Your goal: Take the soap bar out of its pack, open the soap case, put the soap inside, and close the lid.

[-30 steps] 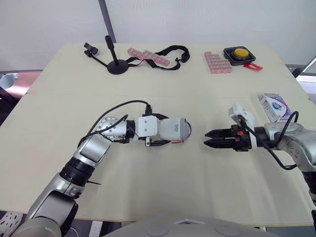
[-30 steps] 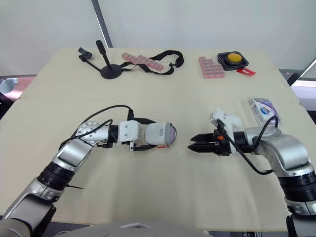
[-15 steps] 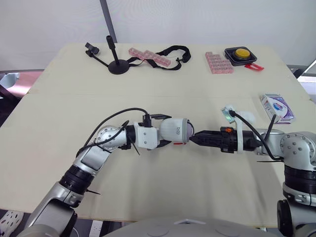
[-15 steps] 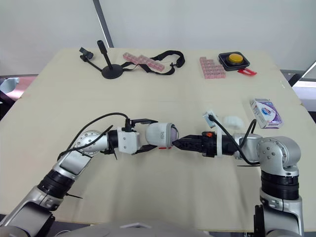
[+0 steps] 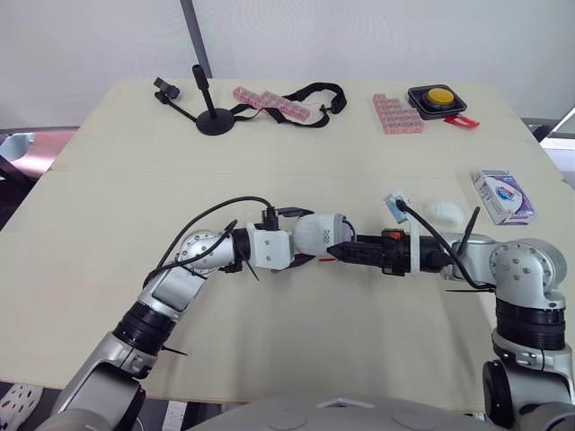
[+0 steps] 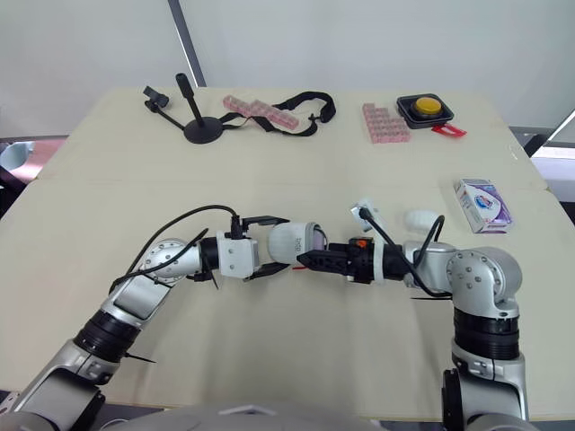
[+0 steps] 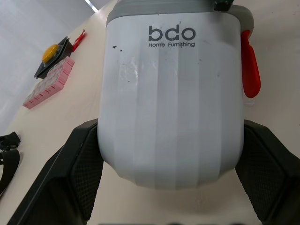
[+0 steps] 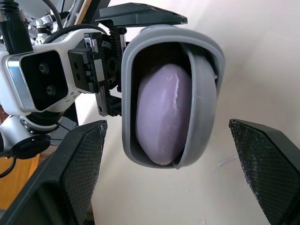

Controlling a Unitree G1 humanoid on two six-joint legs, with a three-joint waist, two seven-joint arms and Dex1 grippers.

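1. L claw (image 5: 310, 244) clamps white soap case (image 7: 171, 93) by its sides, at desk (image 5: 296, 350) centre.
2. Purple soap (image 8: 164, 112) sits inside case; mouth faces R claw (image 8: 166, 124), fingers wide, one each side of mouth.
3. Further R on desk, well apart: soap pack (image 5: 503, 196).
4. Back edge: black stand (image 5: 214, 121), yellow button (image 5: 437, 96).

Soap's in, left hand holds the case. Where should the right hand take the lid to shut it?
Probably the free grey edge of the lid, coming at the open end: it stands ajar beside the soap, and the left hand clamps the white sides of the soap case.
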